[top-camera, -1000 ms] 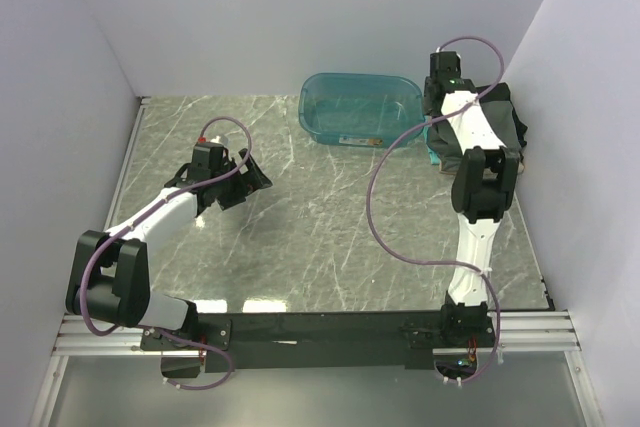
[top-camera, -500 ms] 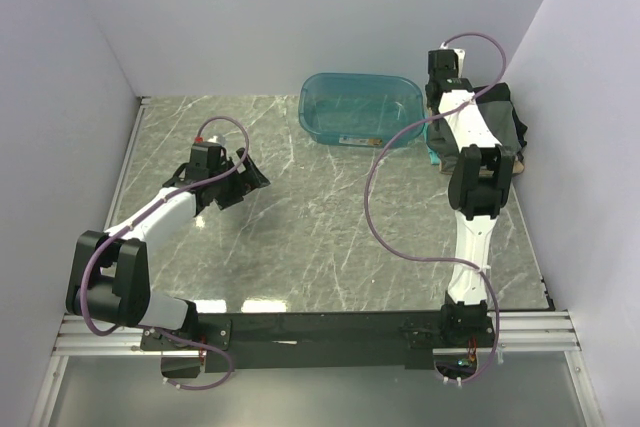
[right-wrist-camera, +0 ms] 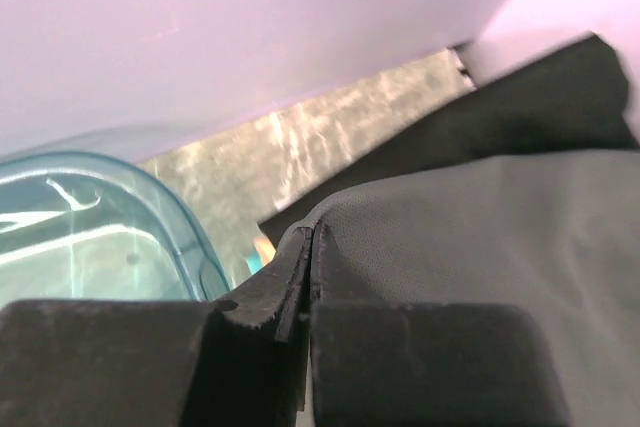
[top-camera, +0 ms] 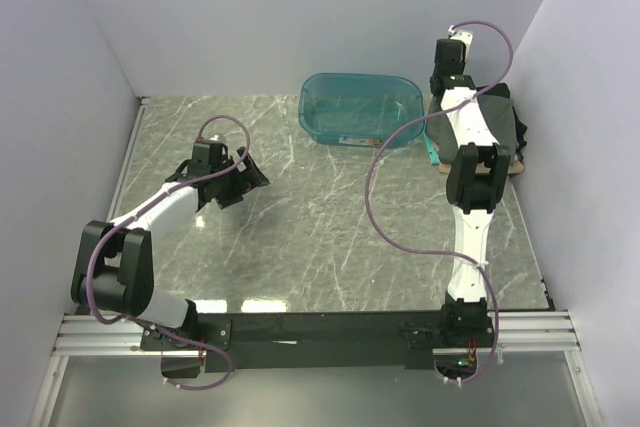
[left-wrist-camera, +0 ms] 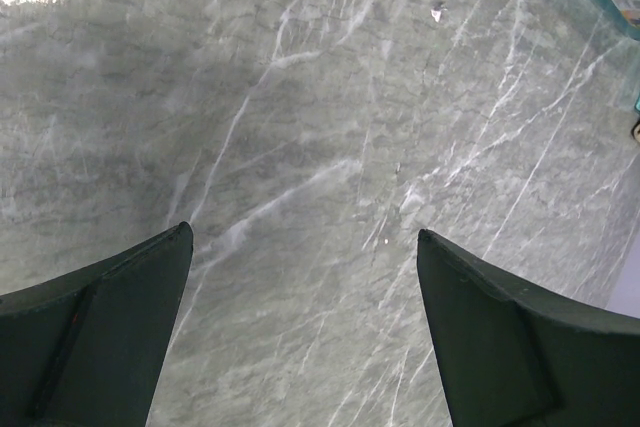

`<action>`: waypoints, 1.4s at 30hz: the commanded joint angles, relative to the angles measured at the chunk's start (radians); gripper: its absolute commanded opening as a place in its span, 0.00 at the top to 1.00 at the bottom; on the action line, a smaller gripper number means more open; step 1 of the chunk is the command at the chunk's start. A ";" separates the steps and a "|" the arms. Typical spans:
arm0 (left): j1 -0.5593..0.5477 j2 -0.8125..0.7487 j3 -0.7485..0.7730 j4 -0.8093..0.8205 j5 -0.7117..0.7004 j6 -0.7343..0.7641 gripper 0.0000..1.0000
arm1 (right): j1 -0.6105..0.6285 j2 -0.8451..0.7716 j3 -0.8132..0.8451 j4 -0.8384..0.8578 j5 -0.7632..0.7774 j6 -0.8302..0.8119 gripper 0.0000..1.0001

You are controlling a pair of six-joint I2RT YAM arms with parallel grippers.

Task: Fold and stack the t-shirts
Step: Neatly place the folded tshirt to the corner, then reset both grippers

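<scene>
A heap of dark t-shirts [top-camera: 505,125] lies at the back right of the marble table, beside the teal tub. My right gripper [top-camera: 446,99] hangs over its left edge. In the right wrist view the right gripper [right-wrist-camera: 310,239] is shut, and the hem of a charcoal-grey t-shirt [right-wrist-camera: 480,237] is pinched at its tips and drapes over one finger. More dark cloth [right-wrist-camera: 520,97] lies behind it. My left gripper [top-camera: 254,175] hovers over the left half of the table. It stands open [left-wrist-camera: 300,239] with only bare marble between its fingers.
The translucent teal tub [top-camera: 360,107] stands at the back centre, and its rim [right-wrist-camera: 170,212] curves close to the right gripper. A teal and tan edge [top-camera: 432,152] peeks from under the heap. White walls enclose the table on the left, back and right.
My right gripper has shut on the grey cloth, and its wrist has tilted up toward the back wall. The left arm has barely moved.
</scene>
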 commanded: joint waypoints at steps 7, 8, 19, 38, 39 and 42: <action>0.008 0.037 0.064 0.006 -0.013 0.006 0.01 | -0.004 0.125 0.059 0.068 -0.106 -0.009 0.91; 0.006 0.039 0.068 0.005 -0.015 0.006 0.01 | -0.004 0.121 0.052 0.069 -0.111 -0.009 0.86; 0.006 0.039 0.075 0.019 0.019 0.007 0.01 | -0.028 0.008 0.018 0.002 -0.174 0.000 0.39; 0.008 -0.032 0.066 0.052 0.014 0.018 0.01 | -0.249 -0.382 -0.390 0.078 -0.261 0.148 0.09; 0.008 -0.039 0.063 0.054 0.014 0.020 0.00 | -0.251 -0.399 -0.416 0.120 -0.266 0.142 0.09; 0.008 -0.075 0.051 0.052 0.005 0.014 0.01 | -0.257 -0.453 -0.500 0.178 -0.283 0.152 0.09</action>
